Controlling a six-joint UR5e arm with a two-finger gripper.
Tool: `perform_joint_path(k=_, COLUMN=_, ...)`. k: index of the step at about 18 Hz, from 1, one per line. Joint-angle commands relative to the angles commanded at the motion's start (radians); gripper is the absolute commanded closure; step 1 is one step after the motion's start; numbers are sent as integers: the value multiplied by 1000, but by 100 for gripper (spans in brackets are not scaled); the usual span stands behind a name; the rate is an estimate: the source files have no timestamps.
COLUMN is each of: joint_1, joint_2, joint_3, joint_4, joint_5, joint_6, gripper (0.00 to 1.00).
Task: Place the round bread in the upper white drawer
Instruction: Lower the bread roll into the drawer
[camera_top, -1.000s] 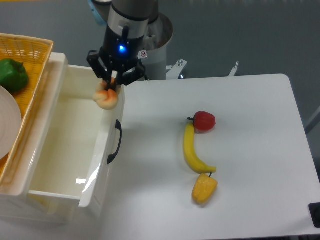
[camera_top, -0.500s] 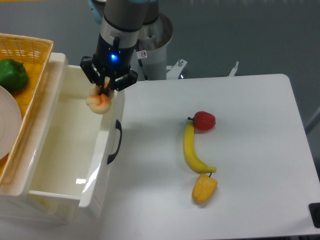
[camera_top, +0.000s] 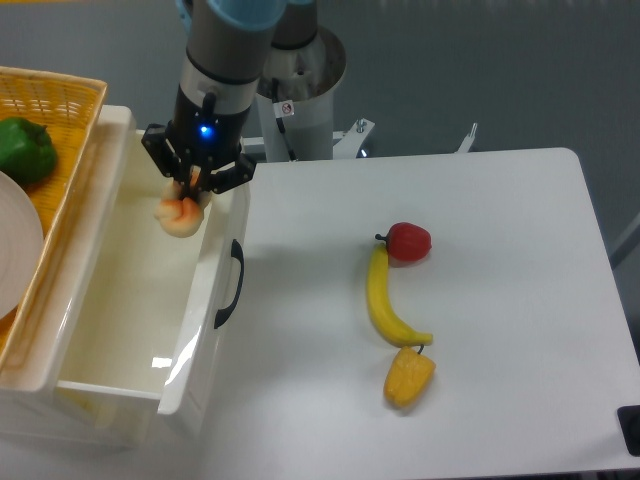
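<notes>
Fixed camera, looking down on the white bench (camera_top: 480, 300). Hand (camera_top: 190, 187) closed on the round bread (camera_top: 181, 215), fingers pinching its top, bun hanging below them over the open cavity of the upper white drawer (camera_top: 110, 330). Bread now inside the line of the drawer's front wall, near the back right corner, above the drawer floor; whether touching it, cannot tell. Compared with a second ago: hand and bread shifted leftward, from above the drawer's front wall to clear of it and over the interior; half a second ago, midway between the two positions. Arm column leaning further left as well, blue light on the wrist shifted with it. Drawer pulled out as before, black curved handle (camera_top: 230, 283) on its front in the same place.

Elsewhere on the bench, unchanged from the earlier frames: banana (camera_top: 385, 300) lying roughly upright in the picture, red pepper-like piece (camera_top: 408, 241) touching its upper end, yellow-orange piece (camera_top: 409, 377) just beside its lower tip. At the left edge, yellow woven basket (camera_top: 55, 95) beside the drawer, holding a green pepper (camera_top: 24, 150) and part of a white plate (camera_top: 14, 255), all as earlier.
</notes>
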Motion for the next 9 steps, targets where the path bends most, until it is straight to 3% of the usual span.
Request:
perform_joint_path(k=4, joint_1=-12, joint_2=-2, joint_3=-5, joint_4=3, joint_5=0, joint_6=9, gripper=82)
perform_joint_path(k=9, joint_1=-20, joint_2=-17, joint_3=-6, joint_4=28, joint_5=0, joint_6=12, gripper=56)
